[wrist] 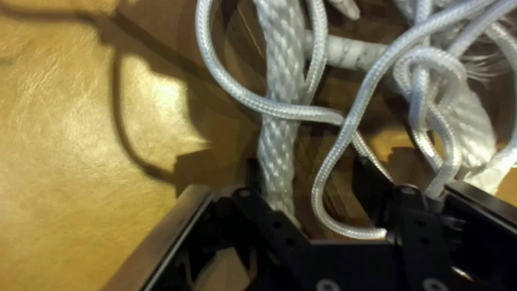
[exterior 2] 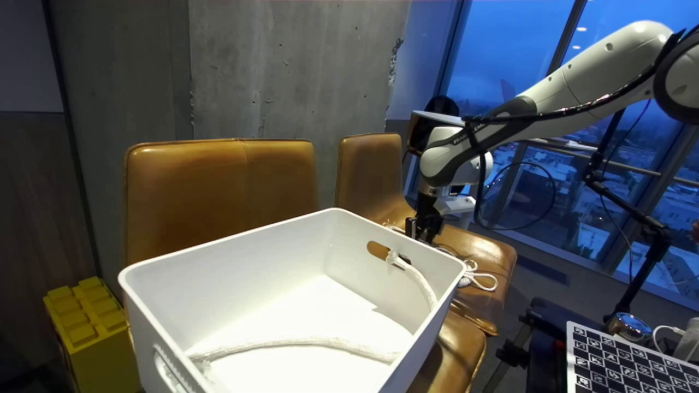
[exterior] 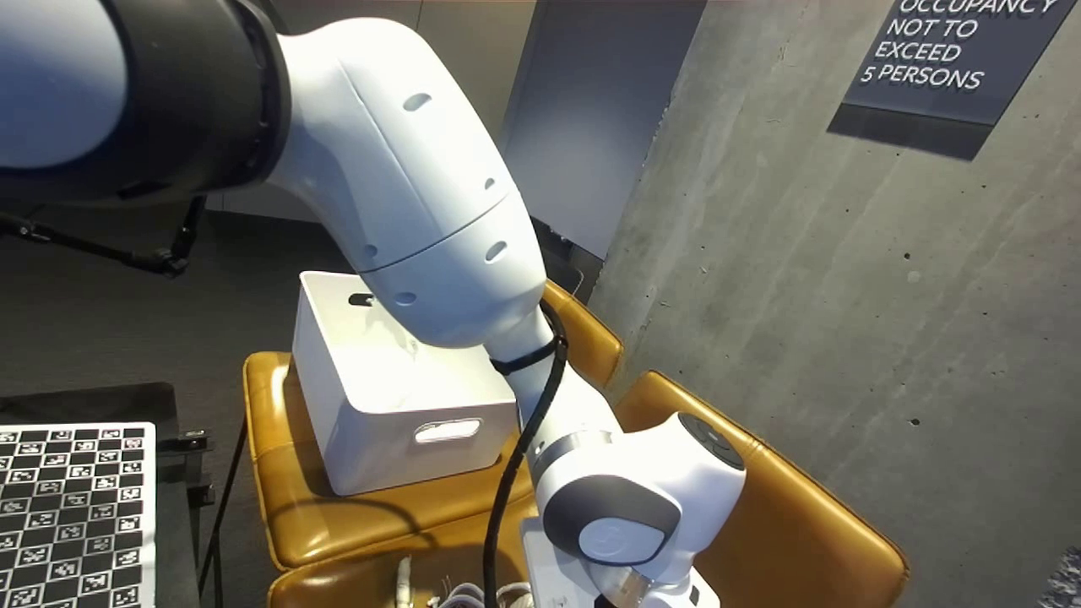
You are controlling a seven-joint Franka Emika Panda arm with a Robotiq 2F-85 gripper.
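- The hand [wrist: 310, 178] points down over a seat with its fingers [wrist: 371, 190] well parted; it grasps nothing, as the strand between them lies clear of the right-hand finger in the wrist view.
- A thick braided rope [wrist: 282, 72] runs lengthwise into that gap, close beside the left-hand finger; whether they touch, I cannot tell. The hand seems turned so that a finger stands on either side of it.
- A thin cord [wrist: 361, 97] crosses the rope and drops a loop into the same gap. It is looped or knotted farther right, which probably explains why the bundle lies as one loose tangle.
- The tangle rests on a tan leather chair [exterior 2: 494, 256], whose seat likely serves as a low support within the arm's reach.
- A white plastic bin [exterior 2: 262, 262] stands on the neighbouring chair [exterior 2: 221, 185], mouth upward, presumably for access from above.
- Inside, a pale rope piece [exterior 2: 317, 342] curves across the bottom; another stretch [exterior 2: 420, 281] climbs the wall to the handle slot [exterior 2: 377, 250], perhaps propped by its own stiffness.
- In an exterior view, a black cable [exterior: 504, 494] is strapped to the arm [exterior: 414, 186], likely against snagging.
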